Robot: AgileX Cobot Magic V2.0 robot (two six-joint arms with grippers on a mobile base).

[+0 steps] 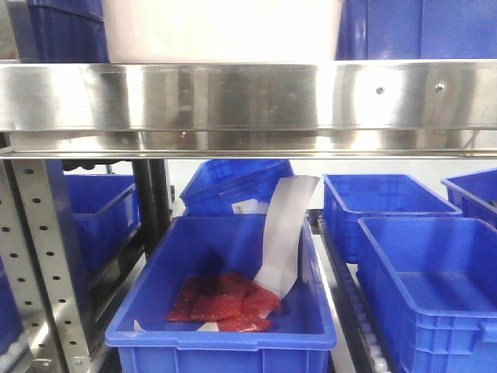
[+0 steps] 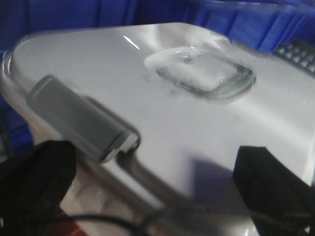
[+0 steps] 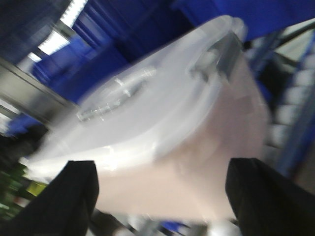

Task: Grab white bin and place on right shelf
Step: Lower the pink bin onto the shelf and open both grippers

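Steel right shelf fills the front view, white bin sitting up behind its rail. Both wrist views are blurry. Left tool and right tool look spread wide beside the bin; can't tell contact. One-sided push could skew it into blue crates.

We see a blue crate up front holding red packets and a white paper strip, with more blue crates just beside and behind it.
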